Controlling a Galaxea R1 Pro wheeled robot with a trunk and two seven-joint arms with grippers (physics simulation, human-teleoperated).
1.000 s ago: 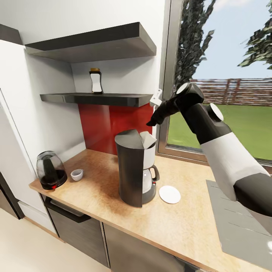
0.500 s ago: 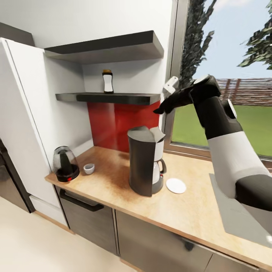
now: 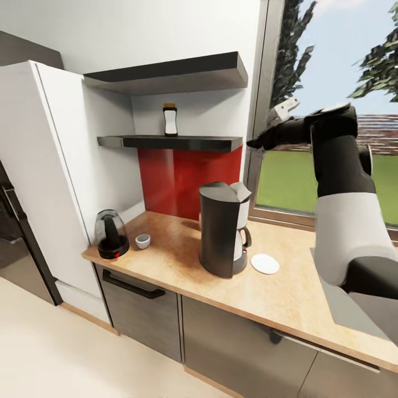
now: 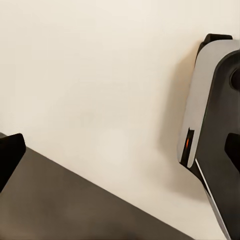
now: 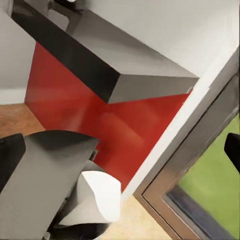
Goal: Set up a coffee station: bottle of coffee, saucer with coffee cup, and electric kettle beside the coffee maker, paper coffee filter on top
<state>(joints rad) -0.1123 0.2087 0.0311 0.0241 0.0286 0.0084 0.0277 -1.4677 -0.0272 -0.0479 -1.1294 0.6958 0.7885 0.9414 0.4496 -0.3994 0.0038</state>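
Shelf-high, the right tool point(image 3: 257, 143) hovers beside the distant coffee bottle point(image 3: 170, 120).

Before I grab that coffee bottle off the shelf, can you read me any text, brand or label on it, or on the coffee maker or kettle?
No readable text in any view.
bottle of coffee on the shelf: a pale label band, too small and blurred to read.
coffee maker: plain dark and white body, no lettering visible.
electric kettle: a small red spot on its base, not a word.
right gripper: no markings legible.
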